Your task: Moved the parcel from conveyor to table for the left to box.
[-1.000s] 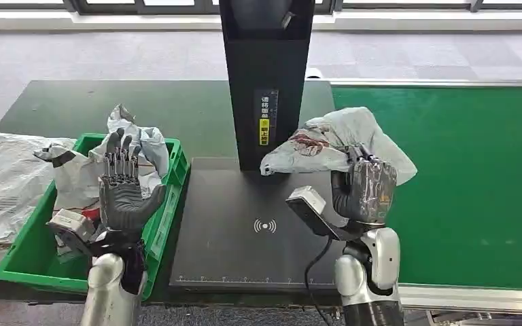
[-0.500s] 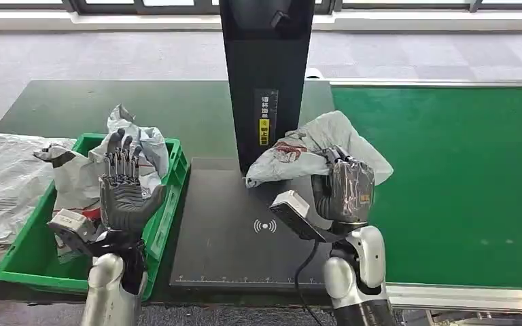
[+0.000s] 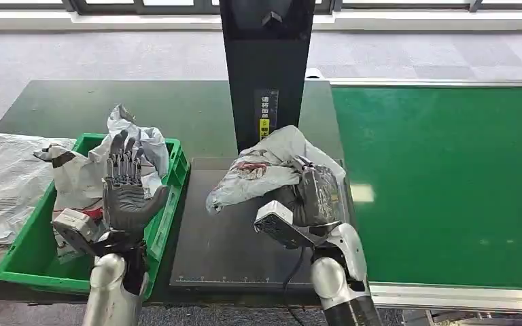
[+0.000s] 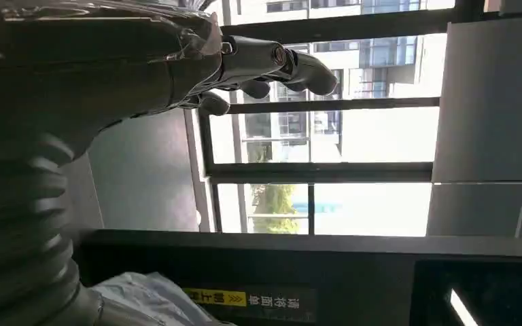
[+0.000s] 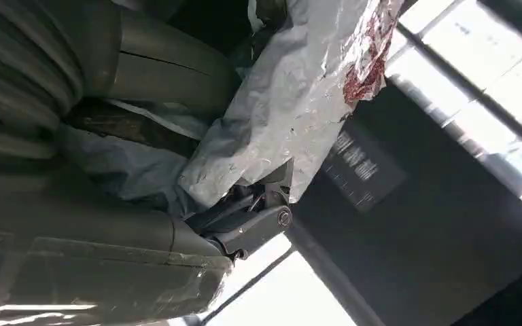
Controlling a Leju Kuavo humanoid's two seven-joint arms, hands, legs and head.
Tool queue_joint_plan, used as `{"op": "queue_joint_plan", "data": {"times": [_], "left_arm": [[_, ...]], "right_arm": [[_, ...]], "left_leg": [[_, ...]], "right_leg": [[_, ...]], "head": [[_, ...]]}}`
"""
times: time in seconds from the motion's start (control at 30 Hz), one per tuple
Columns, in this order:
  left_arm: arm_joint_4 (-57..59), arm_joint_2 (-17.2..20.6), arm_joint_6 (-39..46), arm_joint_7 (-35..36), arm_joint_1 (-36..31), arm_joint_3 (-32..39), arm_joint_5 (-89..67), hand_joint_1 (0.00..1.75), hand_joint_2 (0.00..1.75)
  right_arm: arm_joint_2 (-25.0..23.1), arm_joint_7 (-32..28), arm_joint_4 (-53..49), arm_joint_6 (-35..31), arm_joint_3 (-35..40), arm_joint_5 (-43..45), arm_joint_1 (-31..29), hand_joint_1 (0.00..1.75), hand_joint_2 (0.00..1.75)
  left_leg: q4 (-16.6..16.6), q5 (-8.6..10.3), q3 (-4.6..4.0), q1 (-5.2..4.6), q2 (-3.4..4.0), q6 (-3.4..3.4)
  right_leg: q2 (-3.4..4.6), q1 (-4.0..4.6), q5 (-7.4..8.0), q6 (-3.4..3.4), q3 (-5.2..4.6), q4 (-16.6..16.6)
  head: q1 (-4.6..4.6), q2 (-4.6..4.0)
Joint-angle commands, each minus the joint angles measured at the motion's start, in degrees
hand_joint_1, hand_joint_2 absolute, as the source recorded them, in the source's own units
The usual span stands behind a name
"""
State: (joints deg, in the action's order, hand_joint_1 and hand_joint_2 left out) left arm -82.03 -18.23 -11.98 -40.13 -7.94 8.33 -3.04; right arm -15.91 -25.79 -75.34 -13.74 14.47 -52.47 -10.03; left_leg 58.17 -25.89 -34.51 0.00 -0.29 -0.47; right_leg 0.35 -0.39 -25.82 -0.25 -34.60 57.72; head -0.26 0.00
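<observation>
A crumpled grey plastic parcel (image 3: 262, 166) with a red-marked label is gripped by my right hand (image 3: 312, 197) above the black scanner pad (image 3: 224, 251), just in front of the black post (image 3: 265, 75). The right wrist view shows the parcel (image 5: 299, 102) wrapped by the hand's fingers (image 5: 245, 227). My left hand (image 3: 128, 193) is raised palm-up with fingers spread and holds nothing, over the green crate's (image 3: 166, 217) right side. The left wrist view shows those fingers (image 4: 272, 64) extended toward windows.
The green crate holds several crumpled grey bags (image 3: 81, 170). A large white sack (image 3: 3, 183) lies left of it. The green conveyor belt (image 3: 448, 176) runs along the right, with a metal edge in front. The post bears a yellow label (image 3: 264, 125).
My right hand has carried the parcel leftward and lower, from the conveyor's edge to over the black pad. The left hand has stayed in place.
</observation>
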Motion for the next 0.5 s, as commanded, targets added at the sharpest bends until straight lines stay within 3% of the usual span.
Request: {"op": "queue_joint_plan", "data": {"times": [0.03, 0.33, 0.5], "left_arm": [[2.8, -0.2, 0.6, 0.1, 0.0, -1.2, -0.6, 0.00, 1.75], [3.3, -0.2, 0.6, 0.1, -0.2, -1.5, -0.6, 0.00, 1.75], [1.8, -0.1, 1.1, 0.1, 1.0, -1.8, -0.5, 0.00, 1.75]], "right_arm": [[1.4, -5.3, 10.5, 4.6, 1.6, 9.1, -2.8, 1.75, 1.75], [1.4, -5.3, 11.9, 5.3, 0.2, 10.4, -3.3, 1.75, 1.75], [0.8, -2.4, 13.5, -0.1, -1.3, 6.2, -3.4, 1.75, 1.75]], "left_leg": [[-0.2, -0.01, 0.33, 0.01, 0.04, -0.01], [-0.2, -0.02, 0.30, 0.01, -0.02, -0.02], [-0.1, -0.01, 0.14, -0.01, 0.00, 0.00]], "right_leg": [[-0.02, 0.02, 0.01, 0.04, 0.34, -0.2], [-0.08, 0.01, -0.02, 0.03, 0.32, -0.2], [-0.03, -0.01, -0.01, 0.02, 0.14, -0.1]], "head": [[0.00, 0.00], [0.00, 0.00], [0.00, 0.00]]}}
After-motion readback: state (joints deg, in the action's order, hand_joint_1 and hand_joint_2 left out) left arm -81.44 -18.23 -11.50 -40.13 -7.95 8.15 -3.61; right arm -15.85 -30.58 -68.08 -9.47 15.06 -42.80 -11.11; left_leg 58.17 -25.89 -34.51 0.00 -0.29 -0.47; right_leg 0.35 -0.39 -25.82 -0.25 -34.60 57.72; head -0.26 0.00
